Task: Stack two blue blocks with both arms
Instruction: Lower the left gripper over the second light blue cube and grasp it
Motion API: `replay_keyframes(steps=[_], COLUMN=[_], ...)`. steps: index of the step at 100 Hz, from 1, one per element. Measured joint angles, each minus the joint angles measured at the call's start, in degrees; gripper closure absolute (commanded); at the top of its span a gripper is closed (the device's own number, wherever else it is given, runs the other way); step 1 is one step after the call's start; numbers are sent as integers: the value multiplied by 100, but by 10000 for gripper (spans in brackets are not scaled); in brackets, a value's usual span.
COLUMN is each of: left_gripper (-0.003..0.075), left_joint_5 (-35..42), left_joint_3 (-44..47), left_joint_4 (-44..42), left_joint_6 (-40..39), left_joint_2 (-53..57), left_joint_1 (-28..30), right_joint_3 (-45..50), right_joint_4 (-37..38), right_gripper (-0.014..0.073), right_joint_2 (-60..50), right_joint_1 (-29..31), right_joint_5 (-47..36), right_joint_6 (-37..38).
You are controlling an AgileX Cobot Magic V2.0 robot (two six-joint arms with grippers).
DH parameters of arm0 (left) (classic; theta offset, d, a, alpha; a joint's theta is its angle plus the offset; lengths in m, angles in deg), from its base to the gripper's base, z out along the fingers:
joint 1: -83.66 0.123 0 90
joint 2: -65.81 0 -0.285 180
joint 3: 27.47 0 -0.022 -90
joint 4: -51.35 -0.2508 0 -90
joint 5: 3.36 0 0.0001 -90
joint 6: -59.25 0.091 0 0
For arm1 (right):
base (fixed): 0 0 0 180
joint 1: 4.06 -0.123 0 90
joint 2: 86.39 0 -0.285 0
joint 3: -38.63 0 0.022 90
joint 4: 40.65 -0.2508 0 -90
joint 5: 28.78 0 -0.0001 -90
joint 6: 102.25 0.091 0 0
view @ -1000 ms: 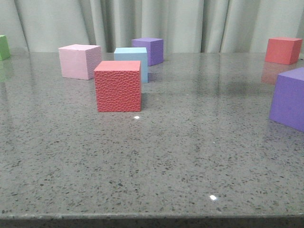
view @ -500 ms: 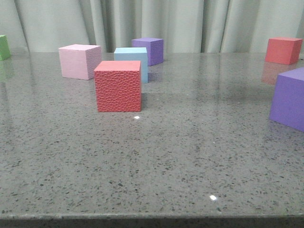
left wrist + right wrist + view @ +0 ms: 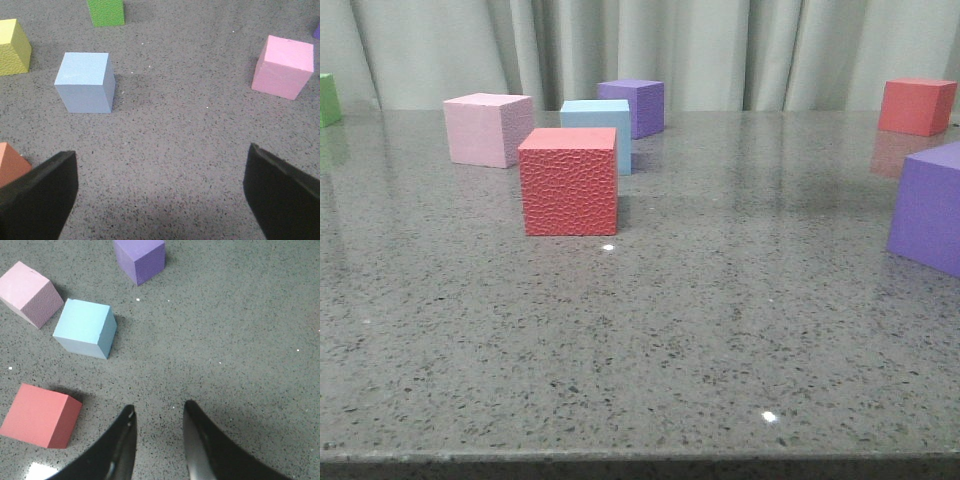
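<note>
Grey speckled stone table [image 3: 720,330] lying before a pale curtain [image 3: 720,50], cubes scattered.
Front view: a pale blue block [image 3: 605,125] is sitting behind the red textured cube [image 3: 568,182], beside the pink cube [image 3: 485,128]. Left wrist: the left gripper [image 3: 160,195] is hanging wide open and empty, another blue block [image 3: 85,82] standing apart beyond it. Right wrist: the right gripper [image 3: 159,440] is showing a narrow gap, seemingly gripping nothing, near a blue block [image 3: 86,328].

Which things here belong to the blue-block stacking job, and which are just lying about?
Job: blue block by the pink cube; second blue block; left gripper and right gripper, both open.
Lying about: pink cube, red textured cube, purple cube, green cube, yellow cube.
</note>
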Motion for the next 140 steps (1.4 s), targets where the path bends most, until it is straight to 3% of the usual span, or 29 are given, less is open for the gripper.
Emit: replay_keyframes(steps=[40,76,140], left_gripper=[52,57,57], left_joint_5=[-817,-1891,-1699], left_joint_3=[-1829,-3117,-3964], left_joint_4=[-437,-6,29], left_joint_6=[-31,579,1009], left_joint_2=[-1645,-2888,-4580], left_joint_1=[24,942,1197], right_joint_3=[13,13,13], right_joint_4=[0,0,0], right_gripper=[346,346,346], right_joint_2=[0,0,0], right_joint_1=[0,0,0], right_joint_5=[-123,-159,-163], right_joint_6=[4,4,-62])
